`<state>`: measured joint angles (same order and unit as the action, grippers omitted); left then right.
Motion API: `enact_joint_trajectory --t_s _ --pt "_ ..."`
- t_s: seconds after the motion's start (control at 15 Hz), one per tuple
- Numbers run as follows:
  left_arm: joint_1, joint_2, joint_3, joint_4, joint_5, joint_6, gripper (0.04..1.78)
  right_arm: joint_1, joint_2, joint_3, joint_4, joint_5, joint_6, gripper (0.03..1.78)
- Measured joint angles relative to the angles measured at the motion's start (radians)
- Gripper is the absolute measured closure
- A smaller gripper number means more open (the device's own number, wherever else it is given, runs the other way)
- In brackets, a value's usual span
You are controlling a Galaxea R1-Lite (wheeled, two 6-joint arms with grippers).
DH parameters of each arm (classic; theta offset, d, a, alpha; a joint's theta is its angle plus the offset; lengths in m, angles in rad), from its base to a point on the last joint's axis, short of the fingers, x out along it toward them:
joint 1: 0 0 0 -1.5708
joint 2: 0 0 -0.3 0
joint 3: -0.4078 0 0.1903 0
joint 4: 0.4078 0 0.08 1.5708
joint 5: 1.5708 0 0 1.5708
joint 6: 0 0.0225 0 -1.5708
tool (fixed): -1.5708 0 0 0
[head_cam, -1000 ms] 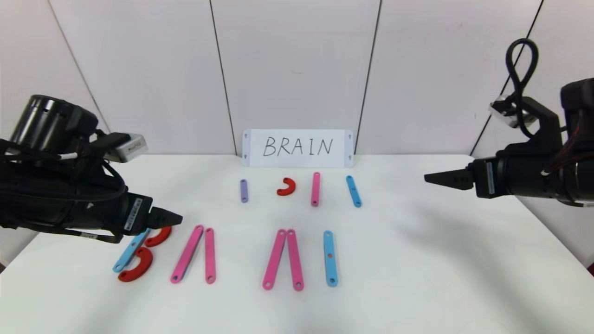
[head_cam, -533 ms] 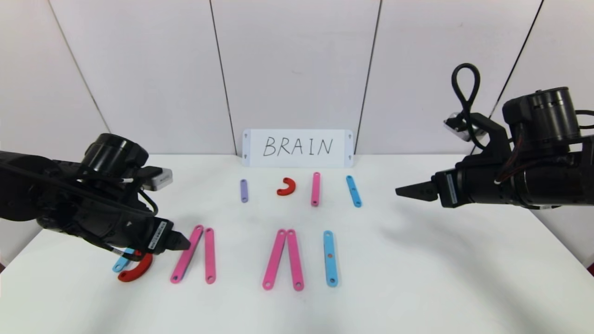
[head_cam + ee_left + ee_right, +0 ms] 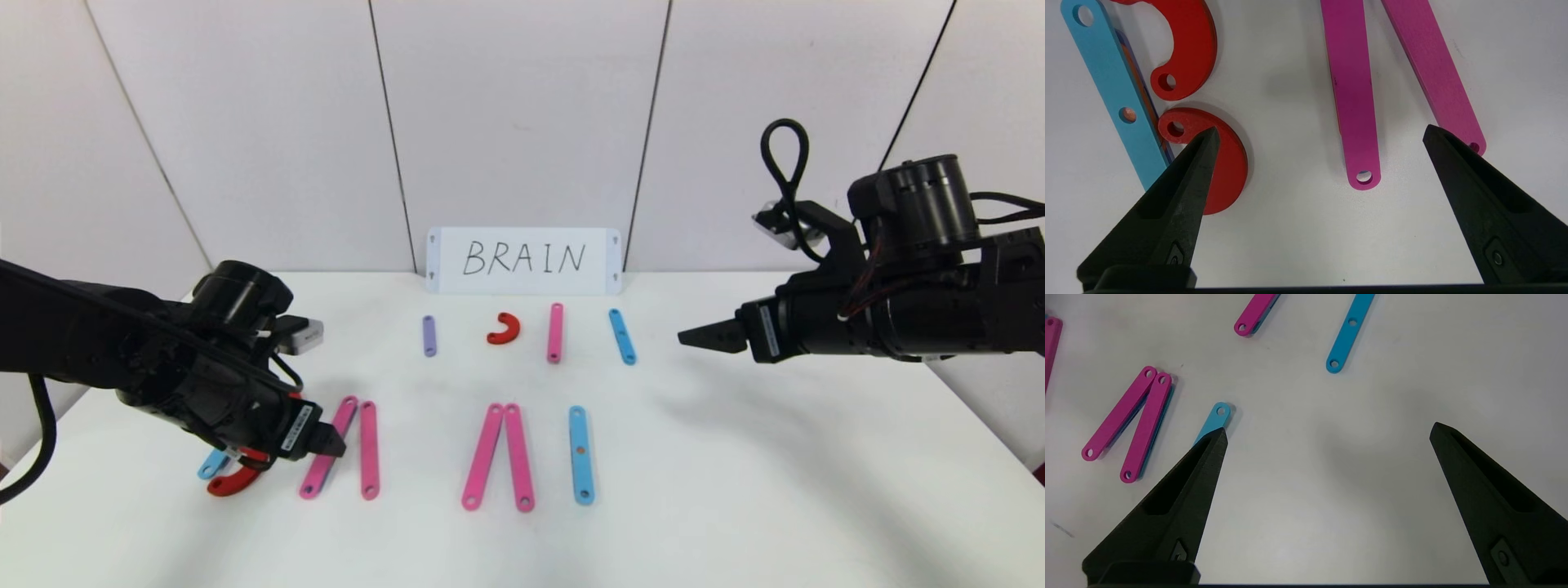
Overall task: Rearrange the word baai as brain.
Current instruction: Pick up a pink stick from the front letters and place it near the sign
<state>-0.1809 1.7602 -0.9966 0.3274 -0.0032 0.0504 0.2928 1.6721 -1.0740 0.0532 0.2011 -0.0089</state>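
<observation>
I've got the left gripper (image 3: 1316, 132) low over the near-left end of the word baai (image 3: 392, 449) on the white surface (image 3: 735, 474), fingers (image 3: 1184, 192) spread wide apart: one tip sits over the lower red curve (image 3: 1229, 163) of the B, the other over the far pink strip (image 3: 1433, 69), the near pink strip (image 3: 1353, 94) between them. The right gripper (image 3: 1327, 430) hovers above bare surface to the right of the letters, fingers apart too.

Bright even light from above, soft shadows on the white table (image 3: 735, 490) (no glare), slightly bowed edges
</observation>
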Motion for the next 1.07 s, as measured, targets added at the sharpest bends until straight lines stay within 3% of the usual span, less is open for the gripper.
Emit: enact_joint_trajectory --t_s 0.67,0.87,1.07 --pt "-0.001 0.081 -0.01 -0.053 0.035 -0.004 0.15 0.002 0.04 -0.04 -0.009 -0.006 -0.004 0.08" --pt "-0.001 0.095 -0.012 -0.054 0.033 -0.004 0.44 0.003 0.041 -0.04 -0.008 -0.006 -0.004 0.08" --pt "-0.007 0.105 -0.017 -0.054 0.03 -0.014 0.98 0.004 0.039 -0.041 -0.008 -0.006 -0.004 0.08"
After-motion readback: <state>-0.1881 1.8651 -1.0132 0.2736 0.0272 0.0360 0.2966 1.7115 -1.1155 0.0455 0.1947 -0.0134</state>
